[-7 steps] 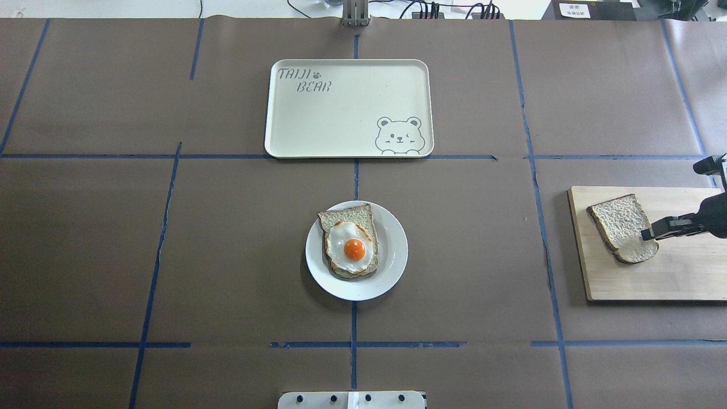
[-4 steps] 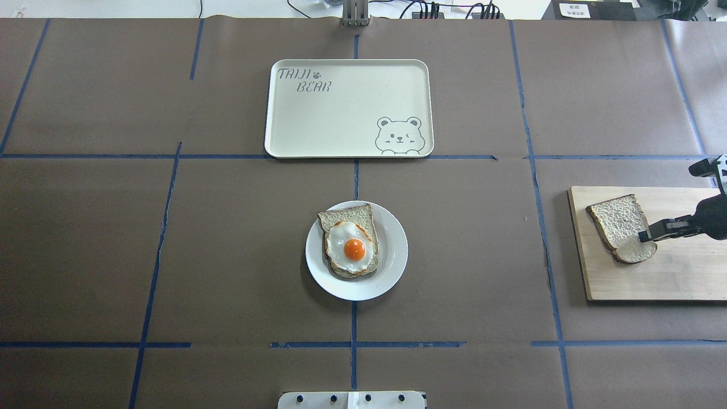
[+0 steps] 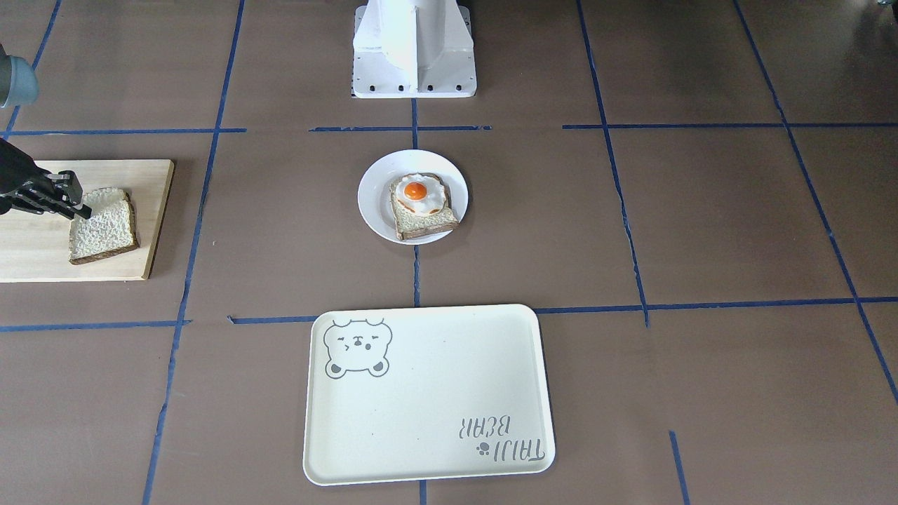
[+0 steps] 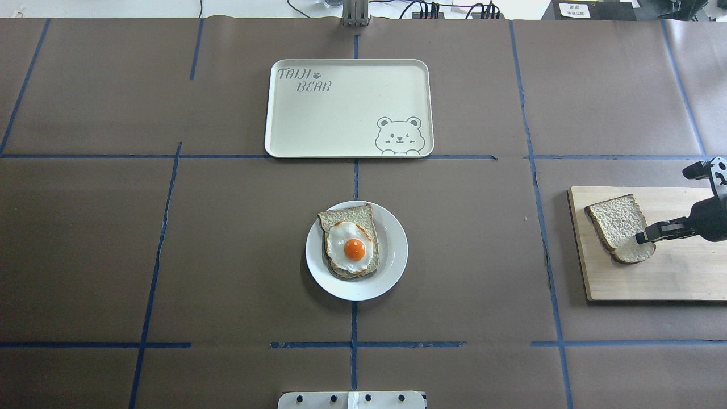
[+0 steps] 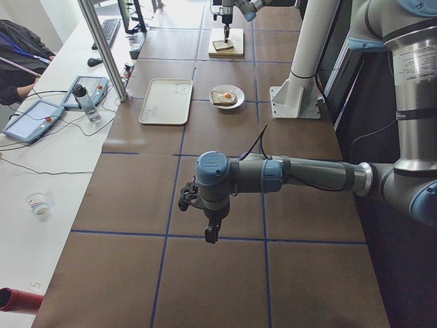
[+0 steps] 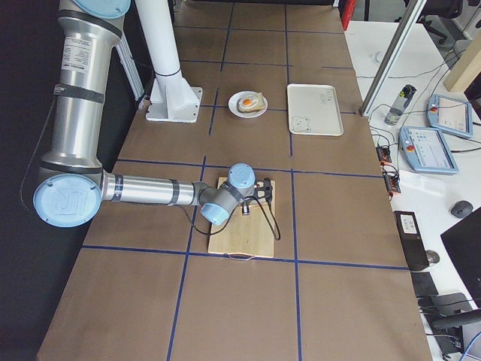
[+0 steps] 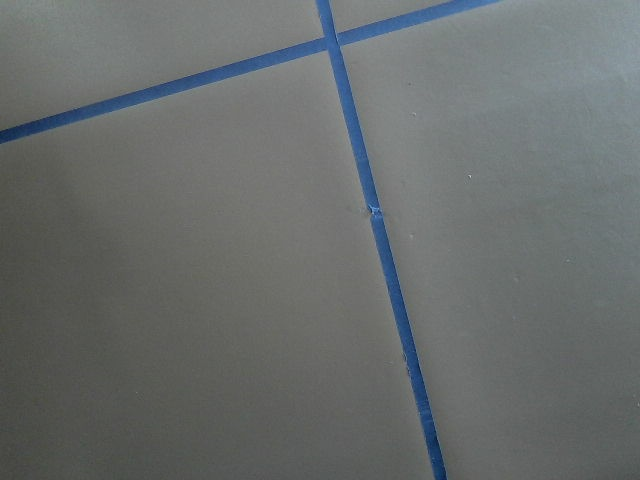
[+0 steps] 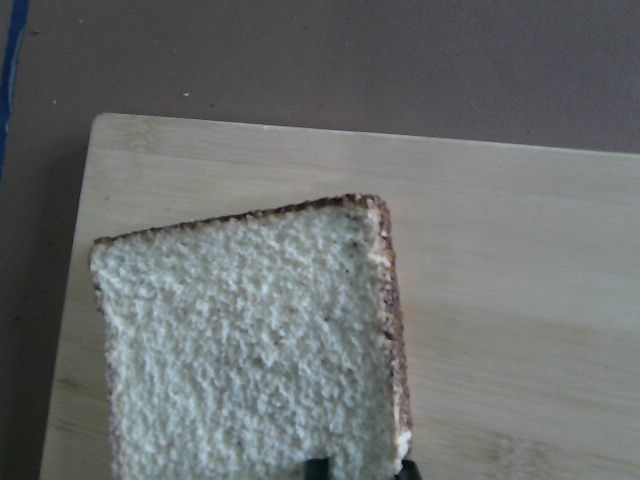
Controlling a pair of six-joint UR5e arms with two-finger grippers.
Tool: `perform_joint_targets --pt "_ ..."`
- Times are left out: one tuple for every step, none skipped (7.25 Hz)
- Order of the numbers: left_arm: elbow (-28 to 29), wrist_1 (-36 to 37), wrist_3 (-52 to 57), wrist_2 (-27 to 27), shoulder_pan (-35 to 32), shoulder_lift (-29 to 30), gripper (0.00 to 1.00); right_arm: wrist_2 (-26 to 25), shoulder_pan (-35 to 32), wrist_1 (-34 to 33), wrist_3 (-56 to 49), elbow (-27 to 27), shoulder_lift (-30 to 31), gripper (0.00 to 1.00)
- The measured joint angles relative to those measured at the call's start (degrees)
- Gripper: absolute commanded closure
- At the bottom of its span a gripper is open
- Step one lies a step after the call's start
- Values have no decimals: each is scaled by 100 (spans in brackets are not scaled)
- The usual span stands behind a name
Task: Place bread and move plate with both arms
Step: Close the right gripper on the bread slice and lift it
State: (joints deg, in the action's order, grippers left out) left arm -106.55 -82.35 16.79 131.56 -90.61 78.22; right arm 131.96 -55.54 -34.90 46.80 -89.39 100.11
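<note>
Wooden board [image 3: 42,252] at the front-facing view's left edge carries the bread [image 3: 102,228]. The right gripper [image 3: 78,210] has its black fingers closing on the slice's rounded end, which curls up off the wood. The plate [image 3: 375,210] sits mid-table, well apart, with the egg-topped slice [image 3: 419,200] on it. The bear tray [image 3: 428,393] lies on the side away from the robot.

Overhead, the change over the last second is small — the gripper has crept a little toward the table's centre and the bread has slid with it. I take that as the gripper still closing on the slice and the carry to the plate not yet started.

From the left end, the left gripper [image 5: 212,236] hangs over bare table far from the plate; whether it is open or closed I cannot tell.

From the right end, the right arm [image 6: 150,189] reaches low over the board, the slice too small to make out.

The left wrist camera shows only brown paper [image 7: 200,300] and blue tape [image 7: 385,260].

The right wrist camera has the crumb face filling the lower frame, fingertips [image 8: 315,467] at the slice's near edge — most of the bread not yet clear of the board.
</note>
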Motion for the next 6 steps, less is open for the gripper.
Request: perform_joint_targets --pt "5 0 0 1 0 0 0 -1 -10 0 -3 -13 6 100" --pt "8 0 0 1 0 0 0 6 -25 1 -4 -34 7 100" --pt "9 0 0 1 0 0 0 32 -58 1 -4 -79 8 100" --pt "11 0 0 1 0 0 0 93 -110 -3 -3 -174 11 100" --pt "11 0 0 3 0 0 0 187 -176 -10 1 -274 13 100" --pt "11 0 0 5 0 0 0 289 -244 -14 3 -355 12 100"
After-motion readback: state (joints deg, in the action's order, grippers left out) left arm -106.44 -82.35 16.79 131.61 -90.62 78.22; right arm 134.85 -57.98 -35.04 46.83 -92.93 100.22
